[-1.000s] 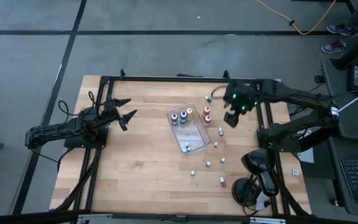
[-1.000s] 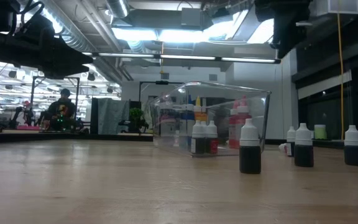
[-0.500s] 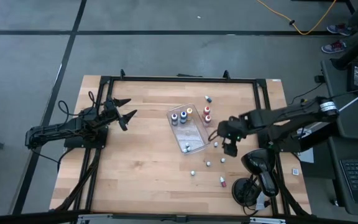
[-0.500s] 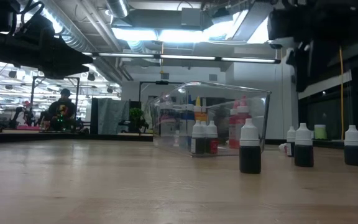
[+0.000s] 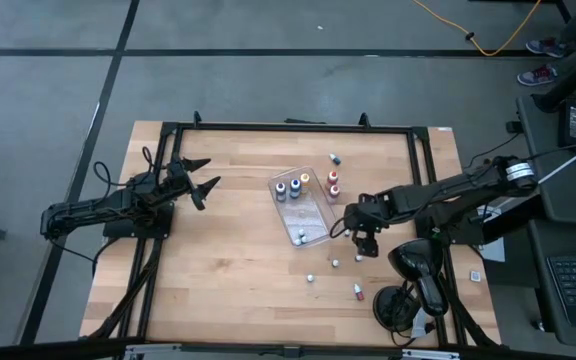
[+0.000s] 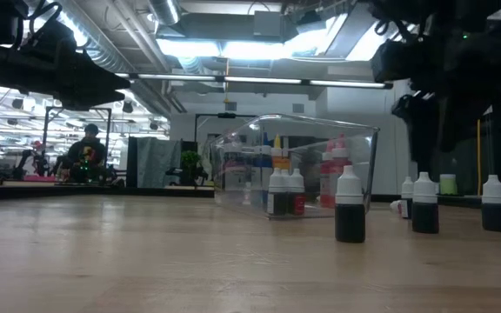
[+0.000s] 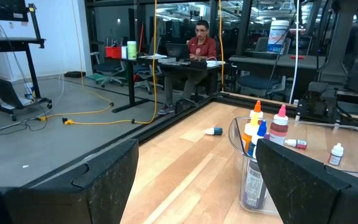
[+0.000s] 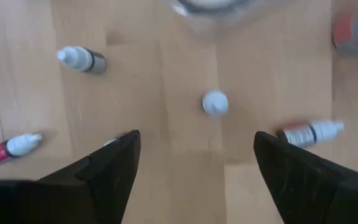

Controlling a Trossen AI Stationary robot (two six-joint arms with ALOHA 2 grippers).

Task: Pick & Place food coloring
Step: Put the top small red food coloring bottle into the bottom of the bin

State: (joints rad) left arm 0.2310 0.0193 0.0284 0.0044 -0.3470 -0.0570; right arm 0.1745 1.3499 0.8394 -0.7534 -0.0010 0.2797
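The right end effector has swung down beside the tray, fingers spread over an upright bottle; centre it before closing, left end effector idle, open.

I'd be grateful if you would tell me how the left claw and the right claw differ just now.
The left claw hangs over bare wood at the table's left side, far from any bottle; the right claw hangs over the loose bottles beside the tray. The left claw points level across the table; the right claw points down at it. Both are open and hold nothing.
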